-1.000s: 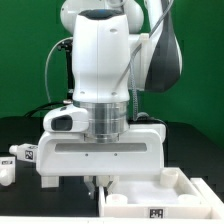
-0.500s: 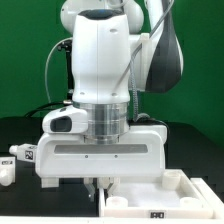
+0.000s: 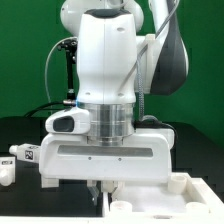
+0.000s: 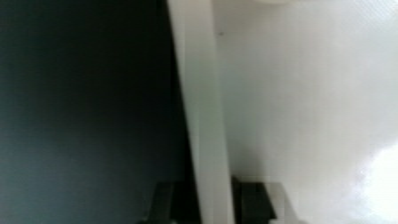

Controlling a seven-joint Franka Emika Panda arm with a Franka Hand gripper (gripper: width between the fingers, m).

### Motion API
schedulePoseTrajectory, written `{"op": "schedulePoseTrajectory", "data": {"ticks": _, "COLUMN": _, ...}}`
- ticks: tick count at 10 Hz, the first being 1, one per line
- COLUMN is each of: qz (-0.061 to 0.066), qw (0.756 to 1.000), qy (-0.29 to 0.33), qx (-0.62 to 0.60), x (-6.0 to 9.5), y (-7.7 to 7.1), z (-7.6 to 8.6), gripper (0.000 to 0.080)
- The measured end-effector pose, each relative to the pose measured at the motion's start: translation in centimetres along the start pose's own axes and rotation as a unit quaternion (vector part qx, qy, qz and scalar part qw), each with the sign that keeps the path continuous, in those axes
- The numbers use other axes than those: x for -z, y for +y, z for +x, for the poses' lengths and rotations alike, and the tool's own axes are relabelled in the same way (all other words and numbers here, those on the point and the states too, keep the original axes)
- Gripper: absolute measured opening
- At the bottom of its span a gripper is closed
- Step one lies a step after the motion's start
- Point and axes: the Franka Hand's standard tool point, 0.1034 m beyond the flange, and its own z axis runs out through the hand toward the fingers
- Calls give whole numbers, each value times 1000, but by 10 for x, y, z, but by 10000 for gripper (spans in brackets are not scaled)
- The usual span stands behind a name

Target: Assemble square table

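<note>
The white square tabletop point(image 3: 192, 186) with a raised rim lies on the black table at the exterior view's lower right. My gripper point(image 3: 100, 187) hangs under the big white hand, right at the tabletop's rim on the exterior view's left side. In the wrist view the white rim point(image 4: 199, 100) runs straight between my two dark fingers point(image 4: 178, 200); both press against it, so my gripper point(image 4: 217, 202) is shut on the rim. Two white legs with marker tags point(image 3: 22, 153) lie at the exterior view's far left, apart from the gripper.
The arm's body fills the middle of the exterior view and hides the table behind it. A green wall stands at the back. A round raised boss point(image 3: 121, 206) shows inside the tabletop's near corner. The black table surface point(image 4: 80, 110) lies beside the rim.
The tabletop has slid toward the exterior view's lower edge and a little right, with my gripper on its rim. The arm's upper body has shifted right. The legs have not moved.
</note>
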Motion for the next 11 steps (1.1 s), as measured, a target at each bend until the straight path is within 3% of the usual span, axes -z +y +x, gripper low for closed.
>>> {"op": "schedulePoseTrajectory", "data": {"ticks": 1, "qz": 0, "qw": 1000, "qy": 0, "qx": 0, "x": 0, "y": -1, "z": 0, "gripper": 63}}
{"op": "schedulePoseTrajectory", "data": {"ticks": 2, "qz": 0, "qw": 1000, "qy": 0, "qx": 0, "x": 0, "y": -1, "z": 0, "gripper": 232}}
{"op": "schedulePoseTrajectory", "data": {"ticks": 3, "qz": 0, "qw": 1000, "qy": 0, "qx": 0, "x": 0, "y": -1, "z": 0, "gripper": 232}}
{"op": "schedulePoseTrajectory", "data": {"ticks": 4, "qz": 5, "qw": 1000, "qy": -8, "qx": -1, "x": 3, "y": 3, "z": -3, "gripper": 433}}
{"op": "schedulePoseTrajectory", "data": {"ticks": 5, "qz": 16, "qw": 1000, "qy": -23, "qx": -15, "x": 15, "y": 12, "z": -8, "gripper": 564}}
{"op": "schedulePoseTrajectory", "data": {"ticks": 6, "qz": 19, "qw": 999, "qy": -25, "qx": -16, "x": 32, "y": 14, "z": -16, "gripper": 564}}
{"op": "schedulePoseTrajectory", "data": {"ticks": 7, "qz": 22, "qw": 999, "qy": -22, "qx": -16, "x": 53, "y": 8, "z": -29, "gripper": 632}}
{"op": "schedulePoseTrajectory", "data": {"ticks": 8, "qz": 24, "qw": 999, "qy": -16, "qx": -24, "x": 69, "y": 0, "z": -38, "gripper": 644}}
{"op": "schedulePoseTrajectory", "data": {"ticks": 9, "qz": 23, "qw": 999, "qy": -12, "qx": -23, "x": 67, "y": -7, "z": -42, "gripper": 644}}
{"op": "schedulePoseTrajectory", "data": {"ticks": 11, "qz": 23, "qw": 999, "qy": -12, "qx": -23, "x": 65, "y": -4, "z": -40, "gripper": 649}}
